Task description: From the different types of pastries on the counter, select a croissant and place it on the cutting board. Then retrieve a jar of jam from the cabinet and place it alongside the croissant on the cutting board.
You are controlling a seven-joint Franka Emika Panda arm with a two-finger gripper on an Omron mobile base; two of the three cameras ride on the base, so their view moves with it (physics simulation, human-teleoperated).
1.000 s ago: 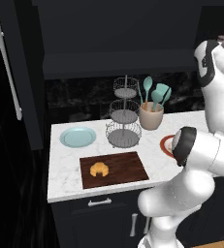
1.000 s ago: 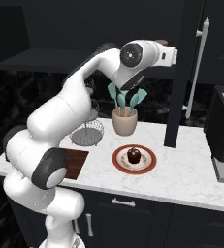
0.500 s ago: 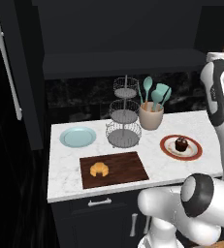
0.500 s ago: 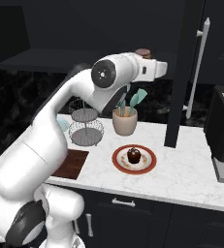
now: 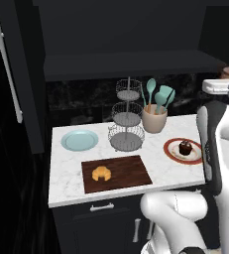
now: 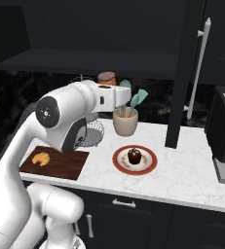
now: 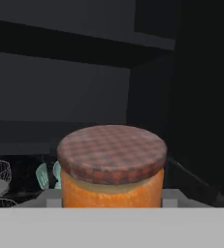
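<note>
Gripper [image 6: 118, 93] pinching jar of jam [image 7: 111, 167] at its sides, holding it upright in mid-air above counter [image 6: 182, 168], out in front of cabinet [image 5: 126, 62] shelf. Croissant [image 5: 101, 173] lying on cutting board [image 5: 128, 173], at board's 9 o'clock side. Chocolate cake [image 6: 134, 156] sitting on red-rimmed plate [image 6: 119, 164], at 3 o'clock of board.

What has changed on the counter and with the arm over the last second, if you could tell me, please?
The arm has swung round: its elbow, low over the counter's right end a second ago, has moved clear, uncovering the chocolate cake on its plate. The gripper, shut on the jar of jam, sits beside the utensil crock. The croissant stays on the cutting board; the blue plate and wire stand are unmoved.
</note>
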